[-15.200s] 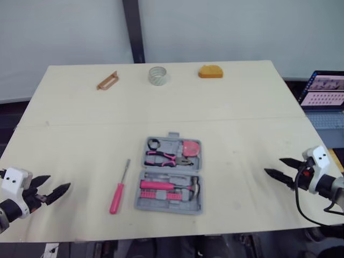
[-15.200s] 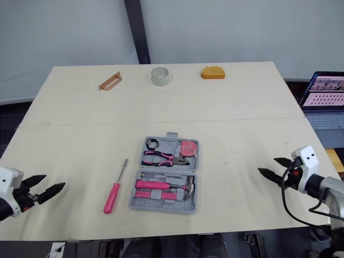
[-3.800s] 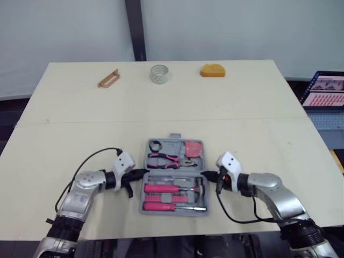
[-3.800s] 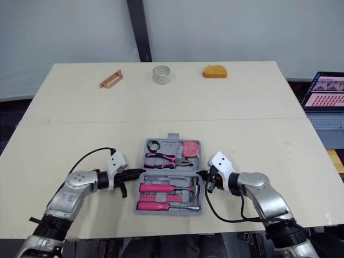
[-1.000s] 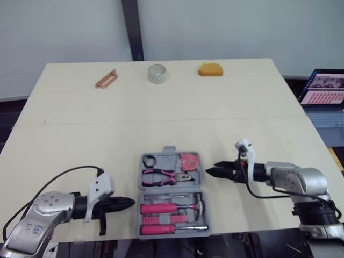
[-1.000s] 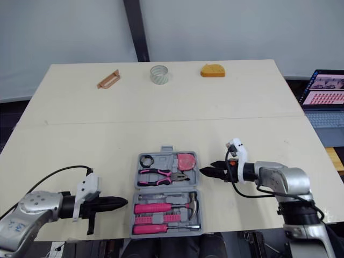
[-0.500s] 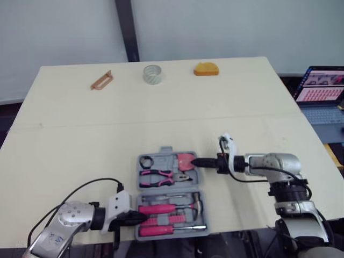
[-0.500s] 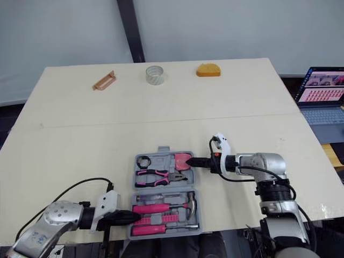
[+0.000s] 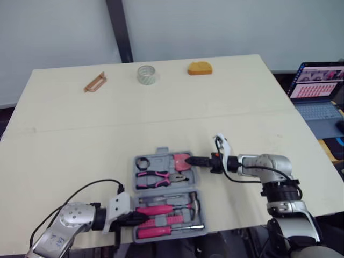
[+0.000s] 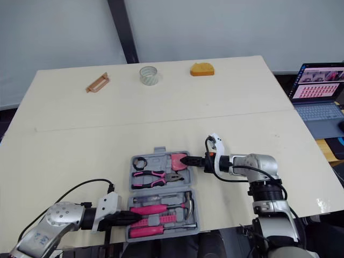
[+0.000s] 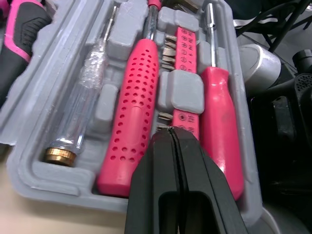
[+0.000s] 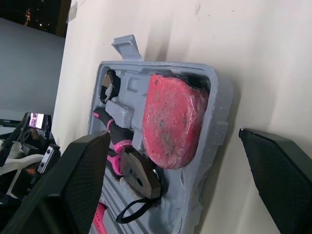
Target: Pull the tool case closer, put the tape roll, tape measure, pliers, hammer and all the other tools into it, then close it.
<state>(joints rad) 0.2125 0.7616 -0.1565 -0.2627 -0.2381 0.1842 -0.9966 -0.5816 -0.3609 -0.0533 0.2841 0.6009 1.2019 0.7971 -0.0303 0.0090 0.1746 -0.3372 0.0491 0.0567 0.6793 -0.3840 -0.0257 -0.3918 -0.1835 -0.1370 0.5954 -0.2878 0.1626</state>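
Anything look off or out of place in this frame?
The open tool case sits right at the near edge of the table, perhaps slightly over it. A tape roll and orange bread-shaped block lie at the far edge, outside it.

Both arms are clad in rounded silver-grey shells, fitted with white wrist blocks and looping black cables, and ended by the tapered black left gripper and right gripper.

Pale wall, beige table.
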